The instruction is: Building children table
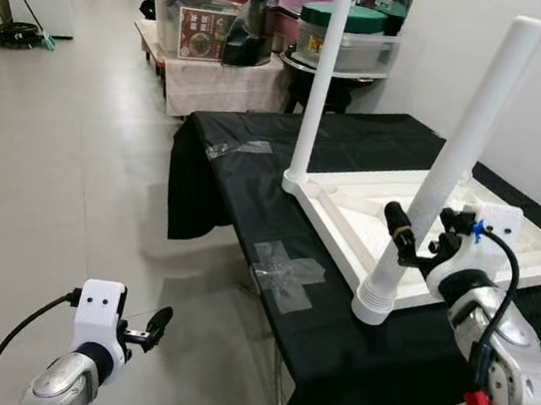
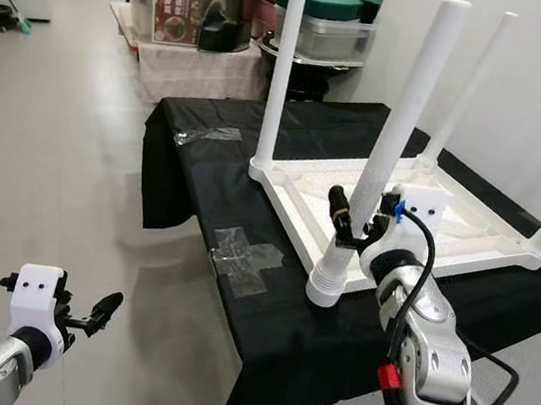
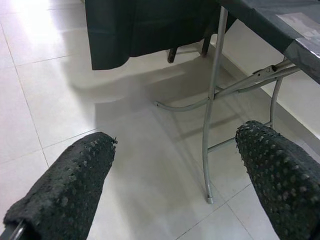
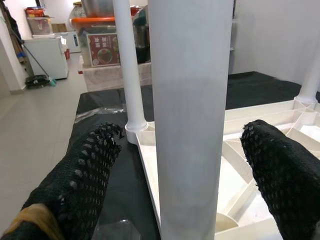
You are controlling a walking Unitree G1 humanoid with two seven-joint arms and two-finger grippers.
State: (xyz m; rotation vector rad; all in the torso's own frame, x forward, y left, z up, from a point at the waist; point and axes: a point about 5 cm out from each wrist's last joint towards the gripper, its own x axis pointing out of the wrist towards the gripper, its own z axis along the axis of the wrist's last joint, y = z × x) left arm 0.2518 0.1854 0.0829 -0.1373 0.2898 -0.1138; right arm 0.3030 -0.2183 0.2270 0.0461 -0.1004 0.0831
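Standing upright, near leg; right gripper straddles it, seemingly untouched.

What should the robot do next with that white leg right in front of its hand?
Probably close the right gripper on the nearest white leg. Its fingers are open on either side of that leg, which stands in the corner of the upside-down white tabletop. A grip would let it twist or press the leg in. The left gripper hangs idle, open.

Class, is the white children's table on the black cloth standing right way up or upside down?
Upside down: the white table lies top-down on the black cloth, its legs pointing up.
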